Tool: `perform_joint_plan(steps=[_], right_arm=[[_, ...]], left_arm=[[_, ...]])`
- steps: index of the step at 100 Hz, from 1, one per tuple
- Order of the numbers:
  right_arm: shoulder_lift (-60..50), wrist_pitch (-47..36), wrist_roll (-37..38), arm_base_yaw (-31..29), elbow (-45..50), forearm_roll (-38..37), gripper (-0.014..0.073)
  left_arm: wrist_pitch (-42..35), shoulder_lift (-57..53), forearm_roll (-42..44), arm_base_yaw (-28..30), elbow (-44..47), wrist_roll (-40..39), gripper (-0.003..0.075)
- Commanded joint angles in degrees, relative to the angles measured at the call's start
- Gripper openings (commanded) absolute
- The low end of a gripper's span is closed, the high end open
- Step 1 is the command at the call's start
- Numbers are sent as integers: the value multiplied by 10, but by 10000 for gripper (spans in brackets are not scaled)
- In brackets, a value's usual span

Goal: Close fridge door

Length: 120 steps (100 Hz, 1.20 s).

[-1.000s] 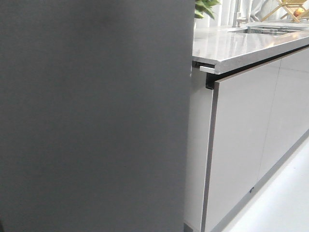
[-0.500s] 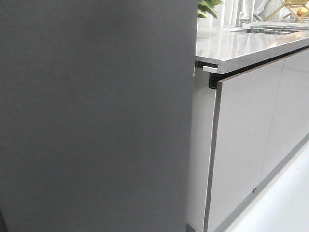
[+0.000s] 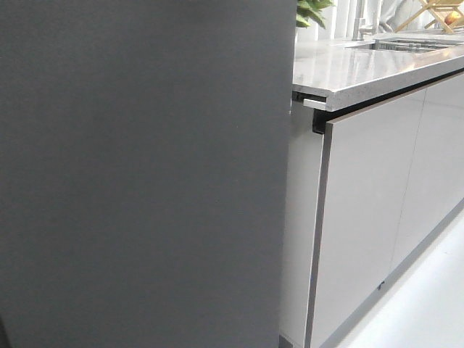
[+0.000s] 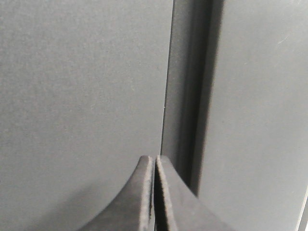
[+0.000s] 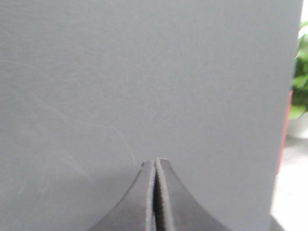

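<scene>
While both press together, left claw (image 4: 154, 163), right claw (image 5: 155, 166), tips against fridge door (image 3: 145, 174).

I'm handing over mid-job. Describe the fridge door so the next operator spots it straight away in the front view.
Start at the stone-look countertop running off to the right, with glossy pale grey cabinet fronts beneath it. Just left of the cabinet end stands the fridge door, a tall flat slab filling the left of the view. Its matte dark grey face sets it apart from the shiny, paler fronts.
</scene>
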Motion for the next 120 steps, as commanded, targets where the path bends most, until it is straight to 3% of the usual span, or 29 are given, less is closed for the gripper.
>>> perform_joint_plan(steps=[1,27,42,60,120], right_arm=[[-47,-30,52,-3,5,-65,-76],[-145,-28,148,-37,102,-153,-76],[-215,-28,155,-80,182,-158,-76],[-301,-22,217,-135,269,-209,-76],[-574,-20,220,-211,569,-225,-76]], left_arm=[[-44,11,-1,-6,16,-2,-20],[-44,11,-1,-6,16,-2,-20],[-44,11,-1,-6,16,-2,-21],[-44,11,-1,-6,16,-2,-21],[-44,11,-1,-6,16,-2,-21]])
